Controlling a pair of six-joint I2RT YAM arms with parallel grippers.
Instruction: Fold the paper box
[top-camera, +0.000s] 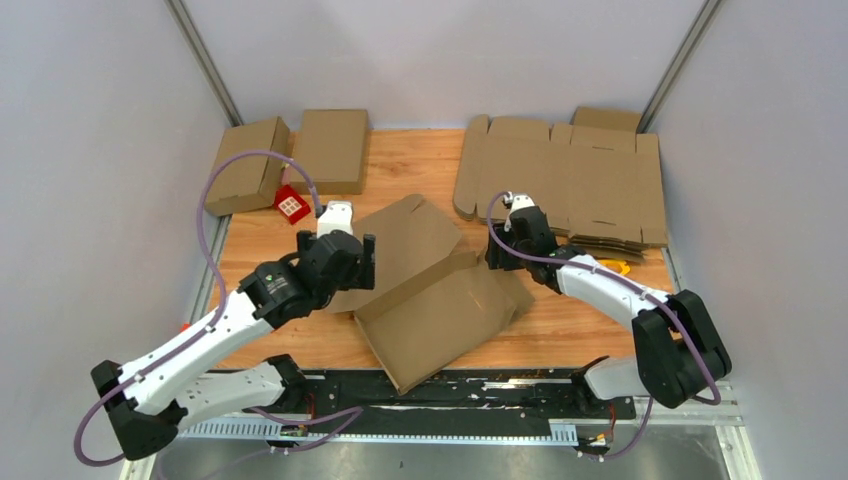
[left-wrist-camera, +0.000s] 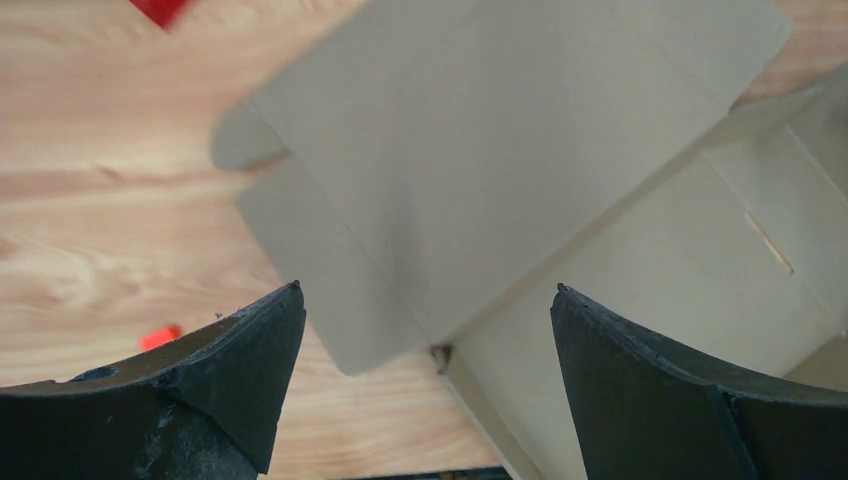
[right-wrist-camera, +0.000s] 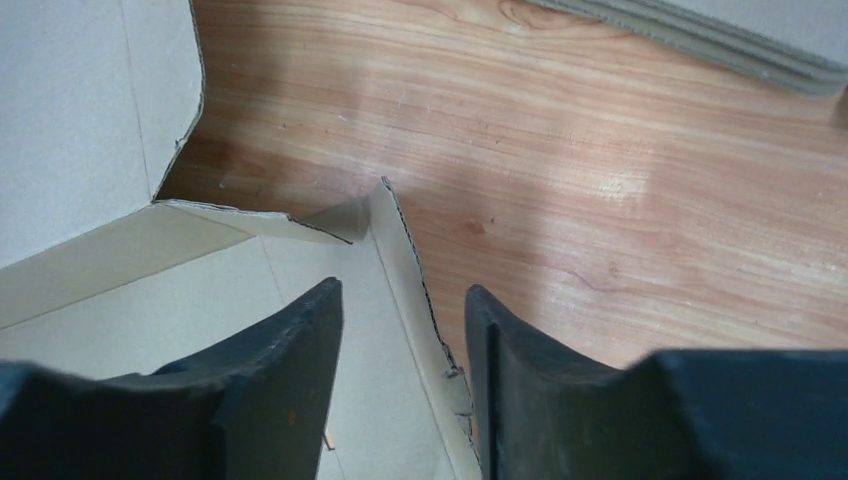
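Note:
The brown paper box (top-camera: 430, 290) lies partly folded in the middle of the wooden table, one large panel raised and leaning. My left gripper (top-camera: 366, 262) is open and empty at the box's left edge; in the left wrist view (left-wrist-camera: 425, 298) its jaws stand wide apart above the raised panel (left-wrist-camera: 500, 130) and a box corner. My right gripper (top-camera: 494, 256) is at the box's right side. In the right wrist view (right-wrist-camera: 402, 292) its jaws are partly open and straddle the thin edge of a side flap (right-wrist-camera: 405, 260) without pinching it.
Two folded boxes (top-camera: 247, 165) (top-camera: 331, 150) stand at the back left, with a small red block (top-camera: 291, 205) beside them. A stack of flat cardboard blanks (top-camera: 565, 180) covers the back right. A yellow object (top-camera: 617, 266) lies by the right arm.

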